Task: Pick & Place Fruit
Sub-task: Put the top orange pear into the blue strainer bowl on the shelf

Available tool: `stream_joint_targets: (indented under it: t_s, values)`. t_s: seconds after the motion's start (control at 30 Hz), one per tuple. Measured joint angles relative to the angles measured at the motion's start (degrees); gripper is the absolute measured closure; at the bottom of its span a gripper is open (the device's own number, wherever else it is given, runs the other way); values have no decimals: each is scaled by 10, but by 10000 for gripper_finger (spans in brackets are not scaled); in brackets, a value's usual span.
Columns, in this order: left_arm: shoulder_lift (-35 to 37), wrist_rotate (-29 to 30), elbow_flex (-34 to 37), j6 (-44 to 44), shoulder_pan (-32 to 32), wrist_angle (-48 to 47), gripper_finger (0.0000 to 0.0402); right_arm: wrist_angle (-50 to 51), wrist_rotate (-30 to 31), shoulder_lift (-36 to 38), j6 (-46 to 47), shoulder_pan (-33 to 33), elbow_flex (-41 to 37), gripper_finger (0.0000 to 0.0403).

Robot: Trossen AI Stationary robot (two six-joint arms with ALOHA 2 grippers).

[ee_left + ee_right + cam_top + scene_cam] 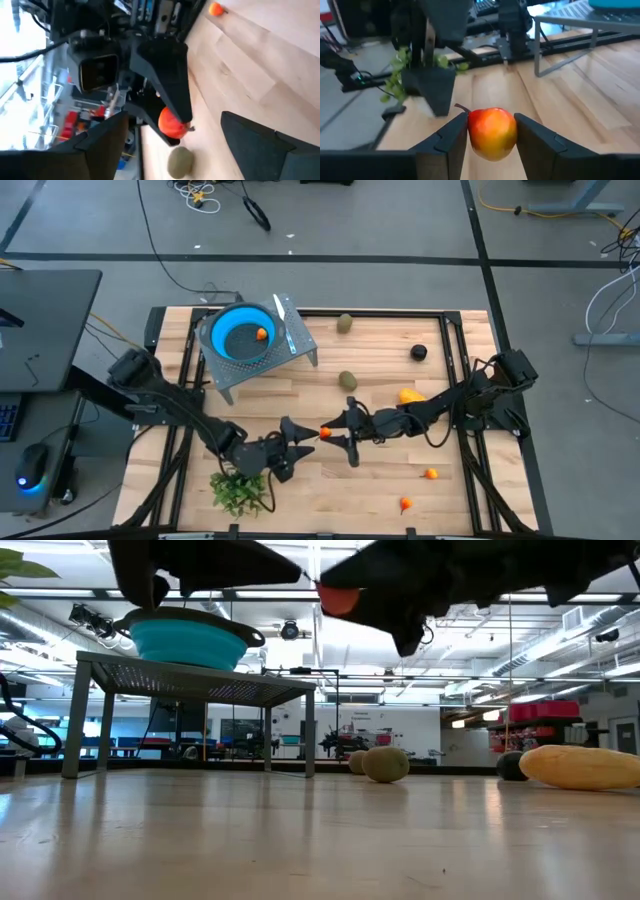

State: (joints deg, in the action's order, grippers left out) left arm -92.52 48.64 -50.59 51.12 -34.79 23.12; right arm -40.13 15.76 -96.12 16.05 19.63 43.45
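Right gripper (492,137) jaws closed on a small red-orange fruit (492,132), one finger on each side; stem and red-to-yellow skin show in the right wrist view. In the high view that fruit (325,432) is just an orange dot at mid-worktop, between the right gripper (332,433) and the left gripper (305,434). Left gripper's jaws stand open, tips close to the fruit, not gripping anything (left wrist view has the two dark fingers (260,140) spread wide with the fruit (172,122) between and beyond them).

Low view alone shows the held fruit (340,598) up in the air, well above the worktop (300,840).

Fruit count from the high view:
- Small orange ones: four. One held, one inside the blue bowl (240,335), namely the bowl fruit (261,334), and two loose near the front right, one loose orange (430,473) and the other (405,504).
- Olive-brown ovals: two, the far oval (345,323) and the middle oval (347,380).
- Yellow-orange piece (410,395): one, partly under the right arm.
- Dark ball (419,352): one.

The bowl sits on a grey metal stand (300,350) at the worktop's rear left. A green leafy sprig (238,490) lies at the front left, just beside the left arm.
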Motion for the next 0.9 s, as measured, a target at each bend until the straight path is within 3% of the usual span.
stream_joint_targets:
  t_s: [0.27,0.9]
  values:
    - [-5,-9,0,36,8,25,59,-69,-14,0,13,3,2,240]
    - [-5,-48,0,73,50,70,93,-90,-14,0,25,7,2,240]
